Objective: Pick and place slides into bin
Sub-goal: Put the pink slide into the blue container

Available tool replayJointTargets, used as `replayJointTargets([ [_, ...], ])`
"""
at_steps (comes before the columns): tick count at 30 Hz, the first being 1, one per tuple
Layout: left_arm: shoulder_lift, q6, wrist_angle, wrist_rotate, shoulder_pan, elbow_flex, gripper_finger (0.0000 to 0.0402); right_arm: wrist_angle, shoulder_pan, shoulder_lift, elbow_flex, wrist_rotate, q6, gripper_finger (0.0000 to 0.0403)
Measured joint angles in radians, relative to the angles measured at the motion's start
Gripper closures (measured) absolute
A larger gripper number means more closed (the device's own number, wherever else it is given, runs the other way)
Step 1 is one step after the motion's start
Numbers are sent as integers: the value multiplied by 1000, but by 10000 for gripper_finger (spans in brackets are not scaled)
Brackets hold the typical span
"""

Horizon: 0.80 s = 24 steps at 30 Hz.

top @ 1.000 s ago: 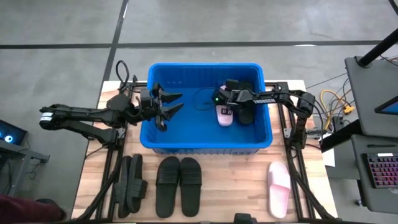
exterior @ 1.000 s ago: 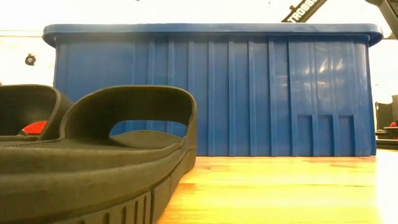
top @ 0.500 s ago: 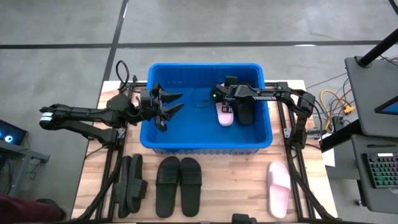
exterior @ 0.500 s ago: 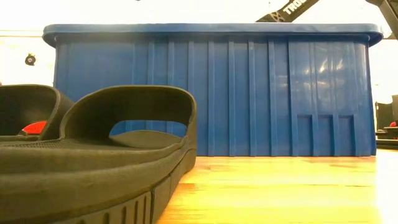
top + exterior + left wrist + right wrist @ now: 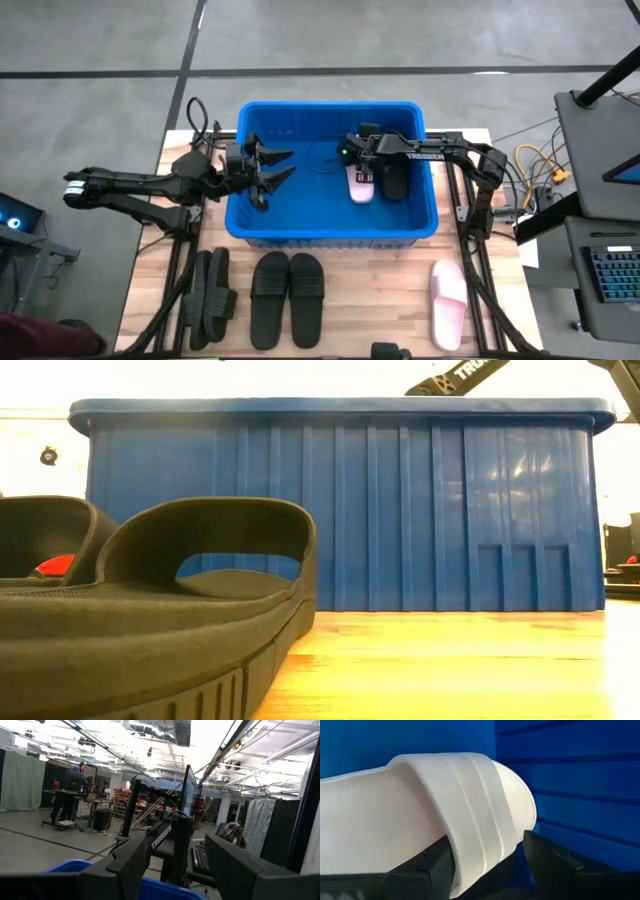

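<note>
Inside the blue bin [image 5: 330, 232], the right pincer [image 5: 362, 172] is part open around the strap of a pale pink slide [image 5: 420, 815] near the bin's right wall, while the left pincer [image 5: 272, 167] hangs spread apart over its left side.

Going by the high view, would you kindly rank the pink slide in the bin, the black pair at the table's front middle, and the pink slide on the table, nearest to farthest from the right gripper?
1. Pink slide in the bin: at the right gripper, inside the bin.
2. Black pair: front middle of the table.
3. Pink slide on the table: front right corner.
</note>
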<state>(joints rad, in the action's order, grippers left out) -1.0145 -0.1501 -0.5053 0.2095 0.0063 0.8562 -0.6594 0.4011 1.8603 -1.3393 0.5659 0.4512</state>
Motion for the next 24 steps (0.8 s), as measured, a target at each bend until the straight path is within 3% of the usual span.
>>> replayJointTargets([
  [7,0,0,0,-11,0,0,212,-65,15,0,1,-202,16,186],
  [15,0,0,0,-20,0,0,212,-120,17,0,2,-207,-23,186],
  [24,0,-1,0,-22,-1,0,212,-114,-13,-54,-44,-251,-204,199],
])
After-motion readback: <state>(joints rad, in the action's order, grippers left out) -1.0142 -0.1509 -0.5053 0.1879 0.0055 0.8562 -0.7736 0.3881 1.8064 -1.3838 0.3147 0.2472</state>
